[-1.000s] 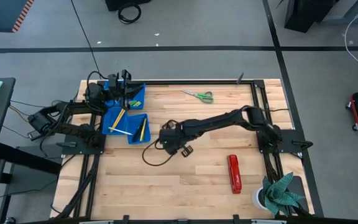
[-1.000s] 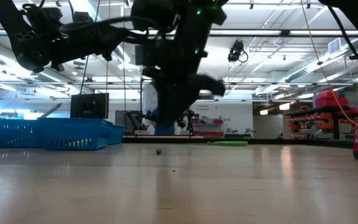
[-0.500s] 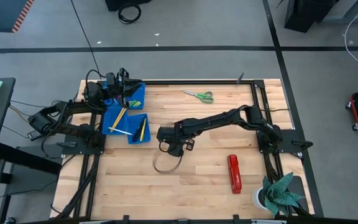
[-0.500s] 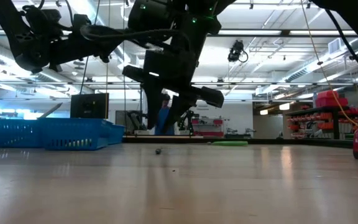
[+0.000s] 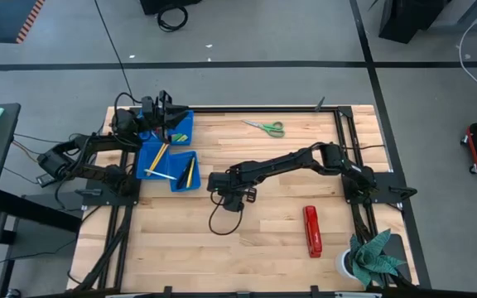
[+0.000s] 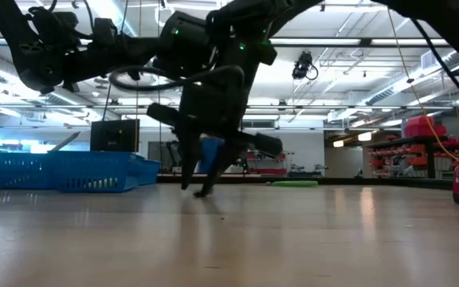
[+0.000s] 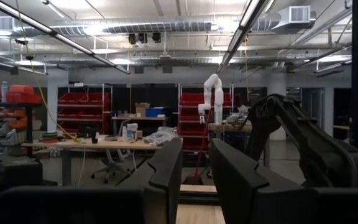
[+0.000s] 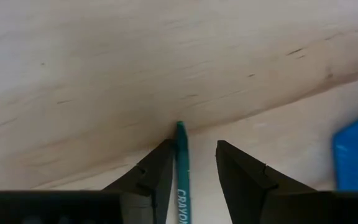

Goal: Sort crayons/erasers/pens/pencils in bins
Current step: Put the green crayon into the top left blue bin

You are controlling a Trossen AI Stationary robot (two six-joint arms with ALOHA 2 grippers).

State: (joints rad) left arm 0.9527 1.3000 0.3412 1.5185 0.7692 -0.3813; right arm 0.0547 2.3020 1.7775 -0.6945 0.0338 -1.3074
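One crayon: a green crayon [image 8: 182, 168] lies on the wooden surface [image 8: 104, 62], right between the two right fingers. Its tip pokes out past the fingertips.
Right fingers: the right gripper [image 8: 191, 163] is down at the surface. Its fingers stand apart with a gap, one [image 8: 157, 165] touching or almost touching the crayon's side, the other [image 8: 235, 165] a bit away. They do not squeeze it yet, so I think nothing is held.
How it will handle: it looks light and stiff, with a paper wrap that should not slip much. It is round, so it may roll off if only one finger pushes it. Crayon wax can snap, so a soft squeeze is best.
Where to take hold: on the wrapped part, near the middle, with one finger on each long side.
Bins: the blue bins [image 5: 166, 157] sit well away from the right fingers, near the left arm. A blue corner [image 8: 356, 149] shows off to one side of the fingers.
Left fingers: the left gripper [image 5: 162, 108] waits above the bins. Its fingers [image 7: 166, 174] stand a little apart and hold nothing that shows.
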